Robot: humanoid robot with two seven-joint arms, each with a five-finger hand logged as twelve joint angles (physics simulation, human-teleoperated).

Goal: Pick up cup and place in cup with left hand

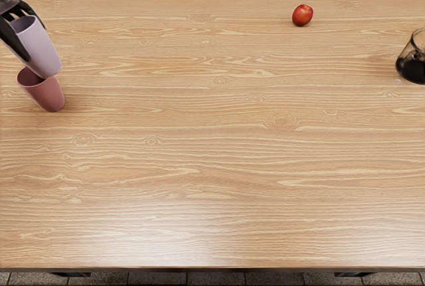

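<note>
While my left hand curls its fingers round the lilac cup above the pink cup at left, I expect light, stiff, smooth walls, best held near the rim.

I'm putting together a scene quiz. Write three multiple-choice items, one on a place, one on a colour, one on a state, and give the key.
1. Where is the apple?
A) Near the robot's side of the table
B) Toward the table's far edge
C) Inside a cup

2. What colour is the lower cup at the left?
A) Dusty red
B) Green
C) White

3. What is the state of the upper cup?
A) Lying on its side on the table
B) Standing beside the apple
C) Grasped by the left robot hand

Key:
1: B, it shows near the top of the picture, by the far edge.
2: A, its outer wall is a muted red.
3: C, dark fingers wrap its lavender sides.
</note>
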